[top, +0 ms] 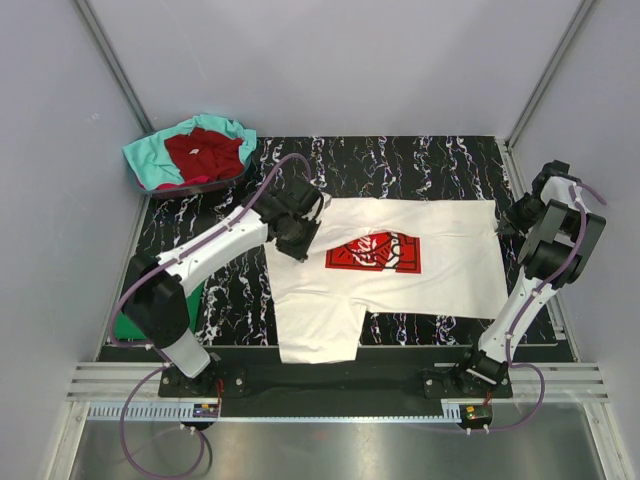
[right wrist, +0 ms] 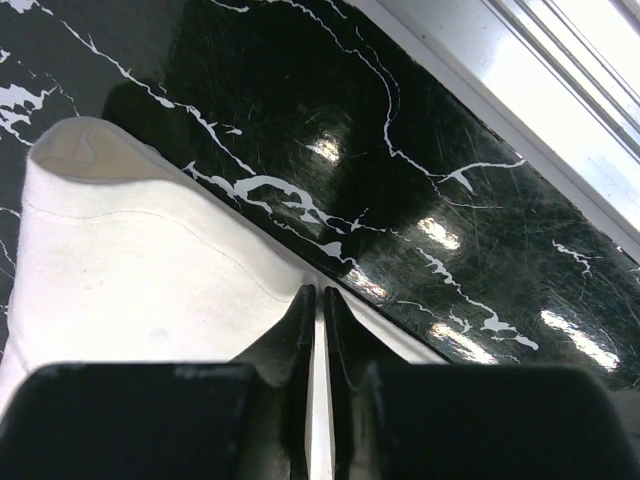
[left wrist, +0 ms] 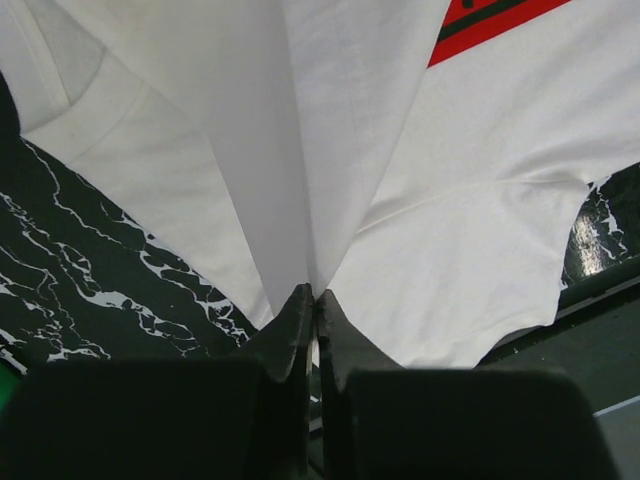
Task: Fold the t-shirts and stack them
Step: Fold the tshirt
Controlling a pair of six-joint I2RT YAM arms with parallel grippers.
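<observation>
Left gripper (left wrist: 313, 292): jaws pinched tight on the white t-shirt (top: 400, 285) at its neck end, cloth tenting up from the tips. Right gripper (right wrist: 319, 292): jaws narrow, with a sliver of white hem between them. It reads as a grip on the hem's edge, low over the table (top: 420, 160). Shirt lies partly folded, red print (top: 373, 253) up, one sleeve reaching toward the near edge.

For the fold, lift both ends together and level, with light tension, so no slack belly drags. Check that your right pinch holds more than the hem's lip before raising.

Room: your right arm sits close to the table's right edge and the rail (right wrist: 560, 60), so swing inward. Teal shirt (top: 145, 165) and dark red shirt (top: 205, 150) are heaped at the far left corner, well apart. Green cloth (top: 128, 322) lies by the left arm's base; keep the sleeve off it.
</observation>
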